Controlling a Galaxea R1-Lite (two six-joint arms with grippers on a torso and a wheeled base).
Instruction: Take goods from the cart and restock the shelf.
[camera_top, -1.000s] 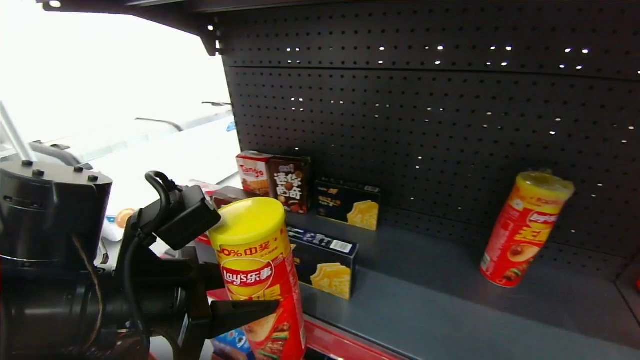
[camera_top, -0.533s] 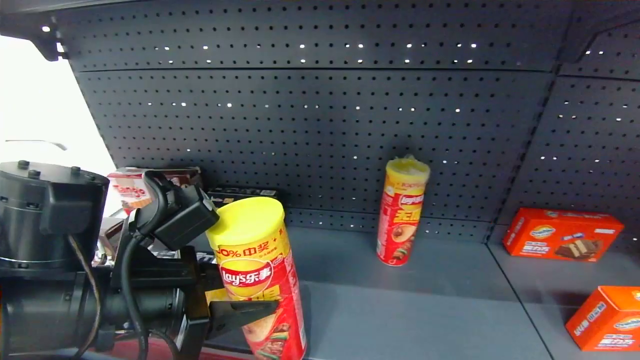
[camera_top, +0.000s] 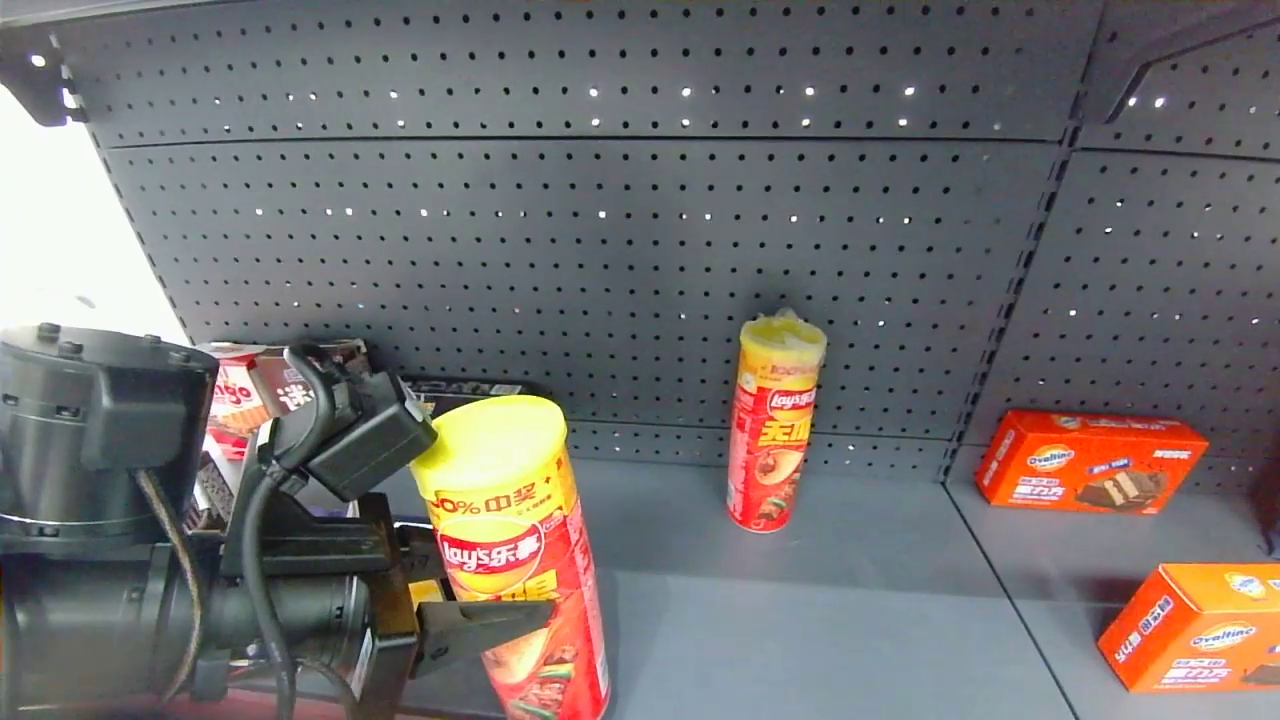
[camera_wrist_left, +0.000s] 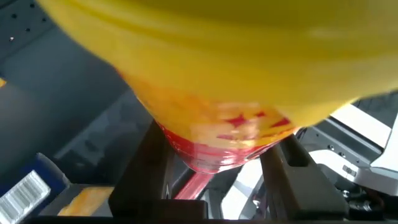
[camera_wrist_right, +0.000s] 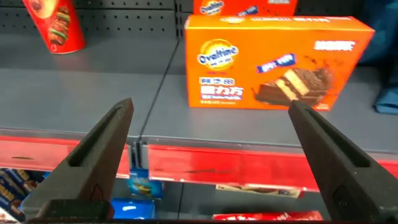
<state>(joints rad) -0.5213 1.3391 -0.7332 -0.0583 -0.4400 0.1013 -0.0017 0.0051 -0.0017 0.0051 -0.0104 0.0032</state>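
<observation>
Chip can (camera_top: 520, 560), yellow lid (camera_top: 490, 432) on, sits upright between the left jaws.

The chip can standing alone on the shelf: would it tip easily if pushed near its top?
Probably yes: the standing chip can is tall on a narrow base. Once down, its round body would likely roll on the flat shelf.

Shelf (camera_top: 800, 620) is faced, slightly downward, by head cam. Can (camera_wrist_left: 217, 74) is filmed v. close by L wrist cam. Orange box (camera_wrist_right: 273, 62) is shared by head & R wrist views.
</observation>
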